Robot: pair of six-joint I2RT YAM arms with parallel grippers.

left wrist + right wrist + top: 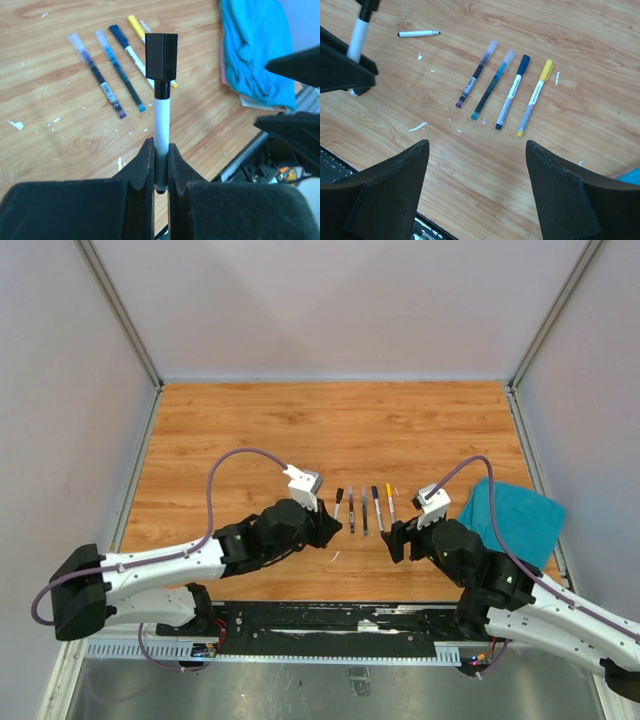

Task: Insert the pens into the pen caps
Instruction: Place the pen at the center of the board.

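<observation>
left gripper (160, 150) is pressed tight on a white pen (161, 117), pinching it low on the barrel. The pen's long axis runs straight out along the fingers and the black cap (161, 55) is at the far end. The cap is blocky, square-sectioned matte plastic on a narrow black collar. It looks seated, but I can't confirm it's fully home.

right gripper (476, 145) has its jaws spread wide with nothing between them. From the right wrist view the held pen is up and to the left, well apart from those jaws.

Key relation for the next move: a loose white pen (418, 33) lies flat on the wood-grain table (250, 430), just beside the left gripper. The right arm is farther away, with the row of pens in between. It has a dark end, and I can't tell whether that's a cap or a bare tip.

The row lies roughly parallel – purple pen (476, 74) and teal pen (494, 84) with clear caps, then the blue-capped pen (512, 91) and yellow-capped pen (535, 98). All are slim, smooth and round, so they'll likely roll.

My read is that the left arm needs to set its pen down before going for the loose one.
</observation>
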